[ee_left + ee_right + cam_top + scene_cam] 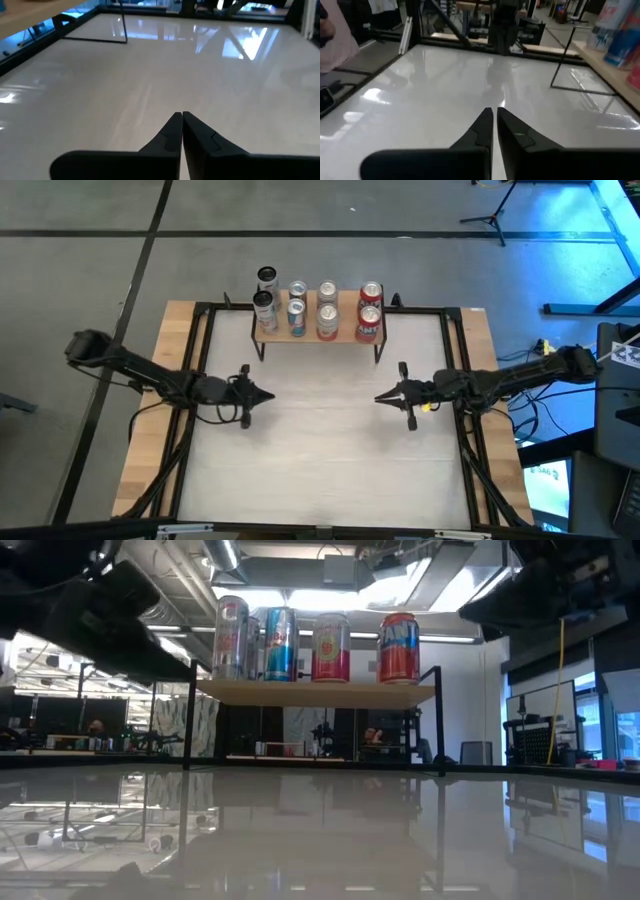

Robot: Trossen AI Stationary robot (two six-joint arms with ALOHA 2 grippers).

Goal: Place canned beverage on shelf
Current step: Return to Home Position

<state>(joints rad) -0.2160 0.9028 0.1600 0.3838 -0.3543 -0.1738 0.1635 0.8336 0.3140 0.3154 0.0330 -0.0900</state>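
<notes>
cans (327, 320) stand on the shelf (346, 332), left pincer (270, 395) and right pincer (379, 396) closed

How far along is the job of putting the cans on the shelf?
Done: the cans stand in two rows on the shelf. In hand: nothing; the left gripper and right gripper are shut and empty above the table, facing each other. Left: no can shows on the table, so only parking the arms seems to remain.
</notes>
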